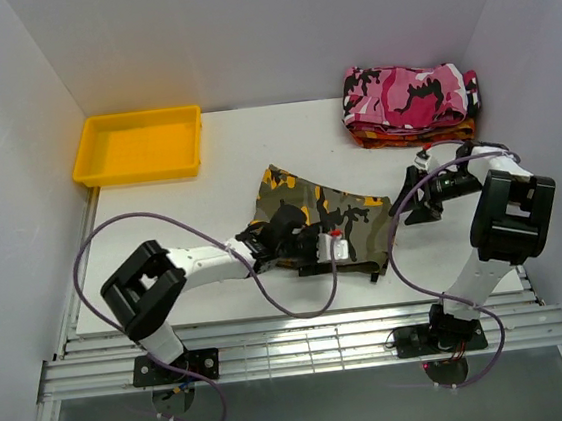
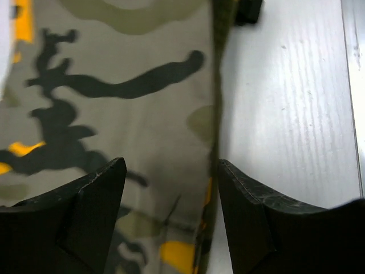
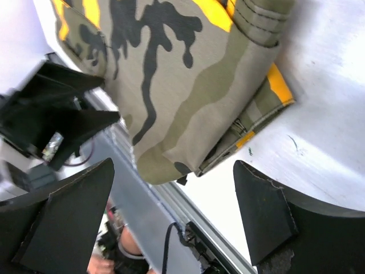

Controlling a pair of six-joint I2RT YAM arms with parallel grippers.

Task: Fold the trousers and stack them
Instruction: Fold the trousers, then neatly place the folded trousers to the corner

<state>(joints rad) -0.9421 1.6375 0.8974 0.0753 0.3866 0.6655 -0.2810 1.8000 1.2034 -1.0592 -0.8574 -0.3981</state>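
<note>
The camouflage trousers (image 1: 357,213) lie folded into a compact bundle in the middle of the white table (image 1: 182,221). My left gripper (image 1: 343,249) hovers low over their near right part. In the left wrist view its jaws (image 2: 171,171) stand open astride the cloth's (image 2: 131,114) right edge, one finger over the fabric and the other over bare table (image 2: 285,114). My right gripper (image 1: 417,214) sits just right of the bundle, off the cloth. It is open (image 3: 174,165) with nothing between its fingers, facing the folded corner of the trousers (image 3: 188,85).
A yellow tray (image 1: 138,145) stands at the back left. At the back right a folded pink camouflage garment (image 1: 410,96) rests on an orange-red one (image 1: 414,134). White walls enclose the table, and metal rails (image 1: 305,339) run along its near edge.
</note>
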